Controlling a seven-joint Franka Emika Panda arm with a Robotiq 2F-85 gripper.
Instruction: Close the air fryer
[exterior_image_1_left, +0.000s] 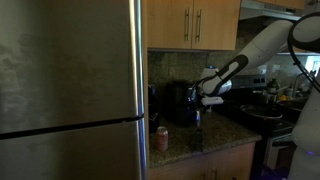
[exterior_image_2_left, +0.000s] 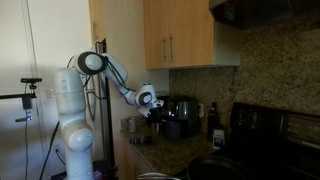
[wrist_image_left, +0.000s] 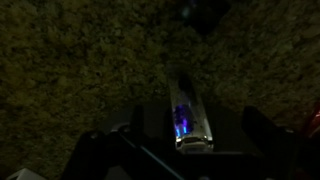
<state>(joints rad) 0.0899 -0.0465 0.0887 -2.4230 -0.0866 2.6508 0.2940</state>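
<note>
On the speckled granite countertop (wrist_image_left: 60, 60), the black, boxy air fryer (exterior_image_1_left: 180, 103) stands just beside the end effector (exterior_image_1_left: 205, 98), its spread too dark to tell; an off-centre push could slide the appliance instead.

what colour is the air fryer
The air fryer is black; it shows best in an exterior view.

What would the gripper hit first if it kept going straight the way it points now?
Probably the granite countertop, which fills the wrist view beyond the gripper. A shiny strip with a blue glint sits in that line; I cannot tell whether it is an object or a reflection.
</note>
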